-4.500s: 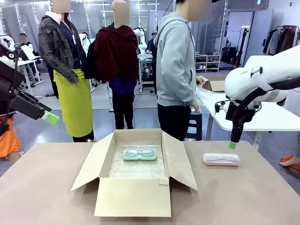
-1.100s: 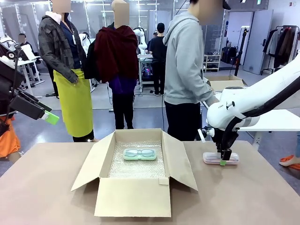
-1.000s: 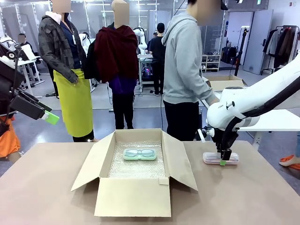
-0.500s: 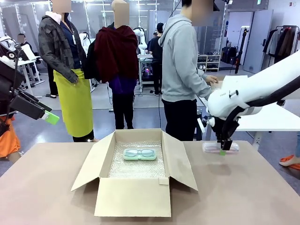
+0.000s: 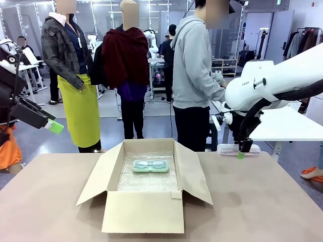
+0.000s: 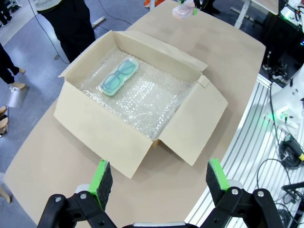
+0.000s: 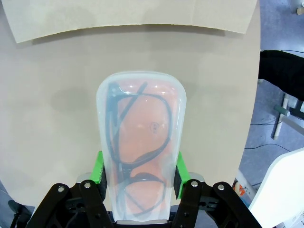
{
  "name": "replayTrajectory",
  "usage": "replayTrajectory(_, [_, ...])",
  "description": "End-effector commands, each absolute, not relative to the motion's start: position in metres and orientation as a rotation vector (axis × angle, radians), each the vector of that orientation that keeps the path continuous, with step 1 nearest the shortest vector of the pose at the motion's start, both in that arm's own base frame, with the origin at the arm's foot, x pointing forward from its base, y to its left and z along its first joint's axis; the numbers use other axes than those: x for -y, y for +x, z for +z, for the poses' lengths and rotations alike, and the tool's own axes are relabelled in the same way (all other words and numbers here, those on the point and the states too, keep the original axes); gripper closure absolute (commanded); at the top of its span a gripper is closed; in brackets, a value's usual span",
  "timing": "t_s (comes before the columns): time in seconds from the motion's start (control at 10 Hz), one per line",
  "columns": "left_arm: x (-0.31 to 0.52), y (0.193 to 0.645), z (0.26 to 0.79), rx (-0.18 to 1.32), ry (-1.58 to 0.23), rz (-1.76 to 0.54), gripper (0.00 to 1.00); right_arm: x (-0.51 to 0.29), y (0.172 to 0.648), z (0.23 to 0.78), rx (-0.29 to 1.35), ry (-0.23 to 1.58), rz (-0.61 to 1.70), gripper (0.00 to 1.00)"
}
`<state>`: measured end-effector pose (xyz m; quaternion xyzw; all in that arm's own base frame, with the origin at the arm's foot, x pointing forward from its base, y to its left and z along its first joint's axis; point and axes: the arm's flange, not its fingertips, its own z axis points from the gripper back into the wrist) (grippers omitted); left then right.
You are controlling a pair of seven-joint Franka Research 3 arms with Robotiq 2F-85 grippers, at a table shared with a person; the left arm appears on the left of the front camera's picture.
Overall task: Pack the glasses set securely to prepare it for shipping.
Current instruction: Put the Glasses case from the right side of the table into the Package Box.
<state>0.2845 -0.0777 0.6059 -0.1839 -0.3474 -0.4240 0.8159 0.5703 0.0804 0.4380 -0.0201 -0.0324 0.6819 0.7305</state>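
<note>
Right now the clear pinkish case [image 5: 238, 149] hangs in the air above the desk [image 5: 262, 201], over its far right part and clear of the surface. The right hand [image 5: 241, 151] grips it from above. In the right wrist view the green pads [image 7: 98, 167] press against both long sides of the case near one end, and the rest of it sticks out past the fingertips. Dark-framed glasses [image 7: 142, 123] show through the translucent shell. Bare desk lies beneath it, with the edge of a box flap beyond.

The mint green case [image 5: 150, 166] lies flat on bubble wrap [image 5: 146, 181] inside the open cardboard box [image 5: 144, 212], close to the box's far wall and lengthwise along it. Glasses show through its lid as well. The box stands mid-desk with all four flaps folded outward and the wrap covering its floor.

The left hand [image 6: 159, 176] is raised high off the desk's left edge, its fingers spread wide with nothing between them. Its wrist view looks down on the whole box. A person [image 5: 194, 75] in a grey hoodie stands beyond the far edge, turned towards another table.
</note>
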Motion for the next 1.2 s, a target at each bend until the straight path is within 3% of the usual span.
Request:
replayTrajectory(0.0, [0.077, 0.284, 0.607, 0.745, -0.396, -0.909, 0.00, -0.084, 0.561, 0.440, 0.086, 0.004, 1.428, 0.76])
replayTrajectory(0.6, [0.077, 0.284, 0.607, 0.745, -0.396, -0.909, 0.00, -0.080, 0.570, 0.438, 0.071, -0.044, 1.501, 0.76])
replayTrajectory(0.7, [0.077, 0.284, 0.607, 0.745, -0.396, -0.909, 0.00, -0.080, 0.569, 0.437, 0.073, -0.031, 1.487, 0.37])
replayTrajectory(1.1, [0.077, 0.284, 0.607, 0.745, -0.396, -0.909, 0.00, -0.157, 0.557, 0.494, 0.097, -0.049, 1.565, 0.37])
